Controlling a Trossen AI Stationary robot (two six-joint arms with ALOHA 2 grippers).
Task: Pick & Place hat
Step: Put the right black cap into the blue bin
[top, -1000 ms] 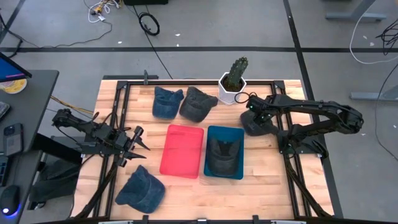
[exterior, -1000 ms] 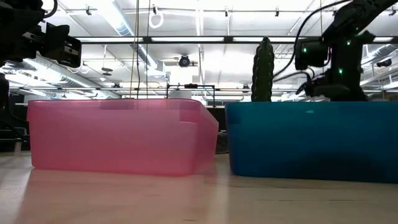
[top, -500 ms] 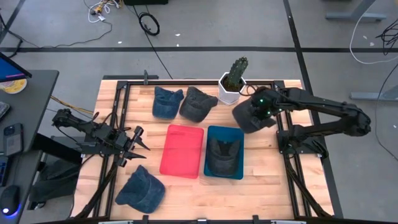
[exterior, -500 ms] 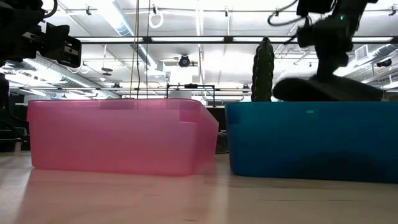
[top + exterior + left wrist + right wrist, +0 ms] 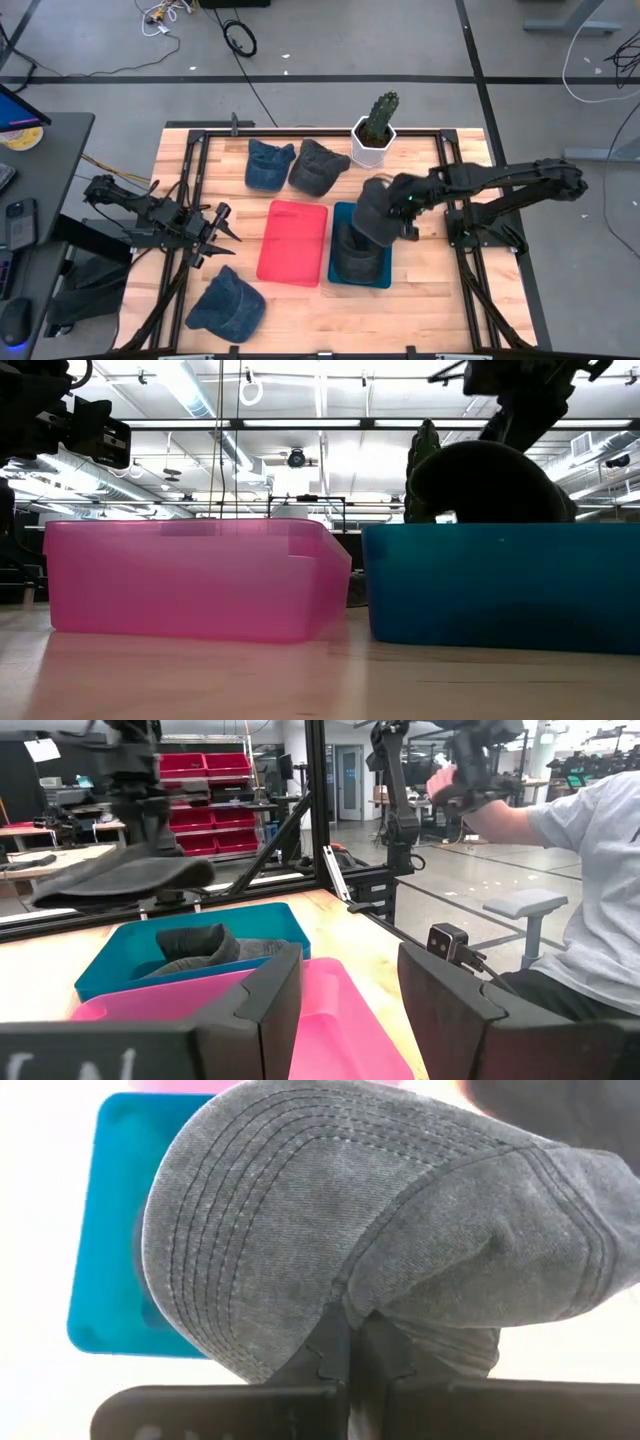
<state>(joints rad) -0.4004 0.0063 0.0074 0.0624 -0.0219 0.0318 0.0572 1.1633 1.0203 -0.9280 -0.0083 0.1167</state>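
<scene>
My right gripper (image 5: 352, 1342), clamped on a grey hat (image 5: 378, 212), hangs mid-frame above the blue bin (image 5: 344, 276); released here, it might drape over the rim, I think.

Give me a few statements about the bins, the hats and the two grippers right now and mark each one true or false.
1. The right gripper holds a grey hat over the blue bin. True.
2. The blue bin is empty. False: a dark hat already lies in it.
3. The pink bin holds two hats. False: it holds none.
4. The left gripper waits open at the table's left side, holding nothing. True.
5. A potted cactus stands at the table's far edge. True.
</scene>
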